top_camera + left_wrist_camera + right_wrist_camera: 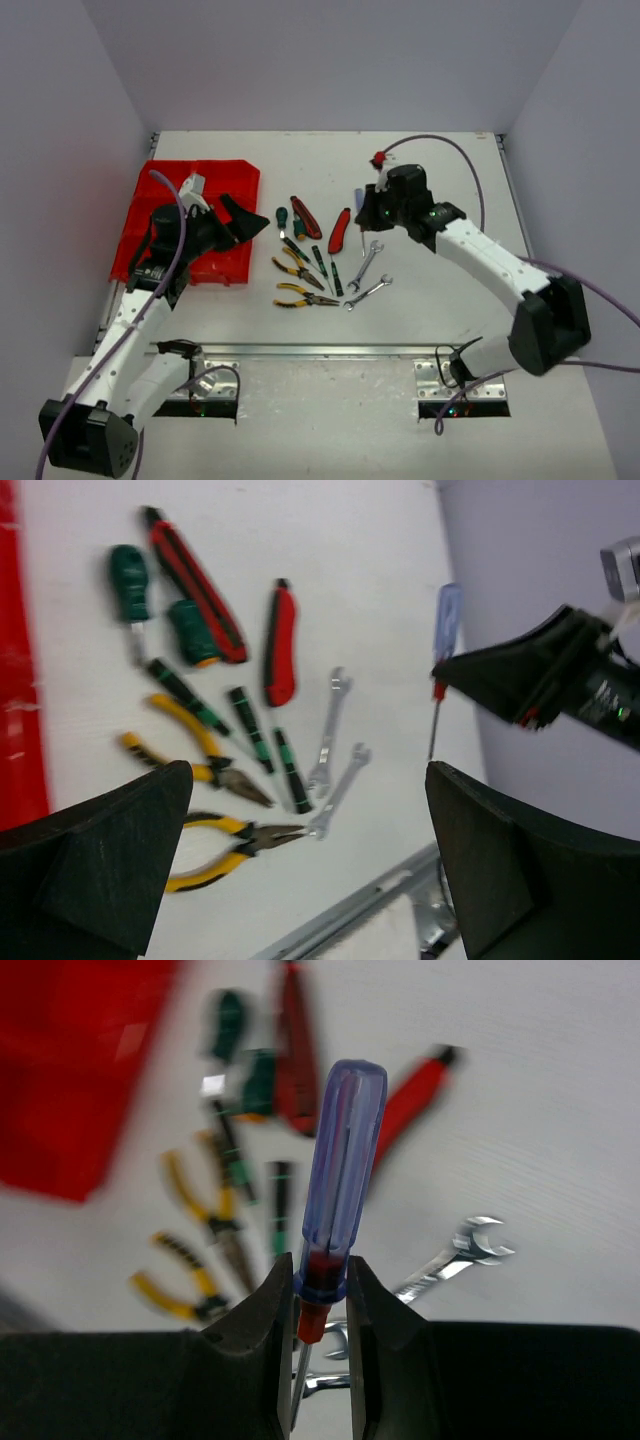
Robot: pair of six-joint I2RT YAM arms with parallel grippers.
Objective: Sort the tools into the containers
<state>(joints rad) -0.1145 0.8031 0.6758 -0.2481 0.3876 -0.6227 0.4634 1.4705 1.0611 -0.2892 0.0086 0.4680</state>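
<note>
The red tray (215, 175) sits at the left. My left gripper (245, 220) is open and empty at the tray's right edge; in the left wrist view (308, 775) it is above the table. Between the arms lie yellow pliers (297, 268), green-handled screwdrivers (283, 218), red knives (340, 230) and silver wrenches (366, 265). They also show in the left wrist view, such as the pliers (215, 770). My right gripper (320, 1280) is shut on a blue-handled screwdriver (340, 1160) and holds it off the table, to the right of the knives (358, 202).
A metal rail (320, 350) runs along the near table edge. Grey walls close the table on the left, back and right. Purple cables (470, 160) loop off both arms.
</note>
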